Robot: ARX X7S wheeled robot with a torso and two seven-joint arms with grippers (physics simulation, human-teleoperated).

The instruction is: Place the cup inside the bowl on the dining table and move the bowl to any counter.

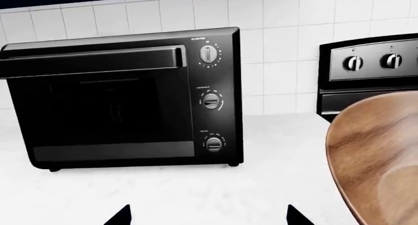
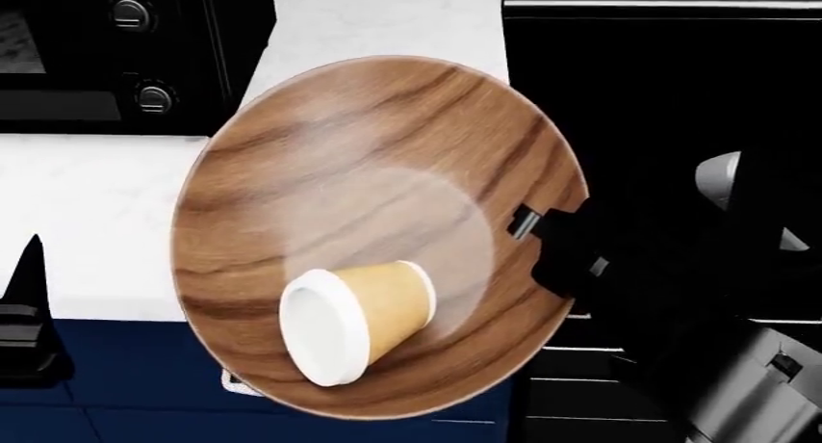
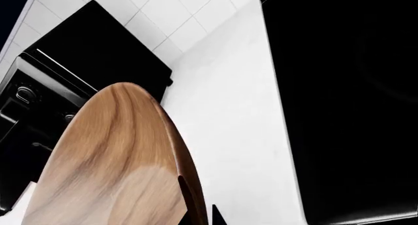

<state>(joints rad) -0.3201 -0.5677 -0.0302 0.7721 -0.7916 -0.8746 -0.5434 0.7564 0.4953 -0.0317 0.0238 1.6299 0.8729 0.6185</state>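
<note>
In the head view the dark wooden bowl (image 2: pixel 372 173) is held up, tilted, above the edge of the marble counter (image 2: pixel 77 202). The tan cup (image 2: pixel 353 318) with its white lid lies on its side in the bowl's lower part. My right gripper (image 2: pixel 533 226) is shut on the bowl's right rim; in the right wrist view its fingertips (image 3: pixel 199 217) pinch the bowl (image 3: pixel 111 161) at the rim. My left gripper (image 1: pixel 209 215) is open over the counter (image 1: pixel 196 191) with nothing between its fingers, and the bowl (image 1: pixel 379 161) is beside it. The dining table is out of view.
A black toaster oven (image 1: pixel 124 102) stands on the counter against the tiled wall, also seen in the head view (image 2: pixel 115 48). A black stove (image 2: pixel 642 77) adjoins the counter on the right. Blue cabinet fronts (image 2: pixel 115 376) run below the counter edge.
</note>
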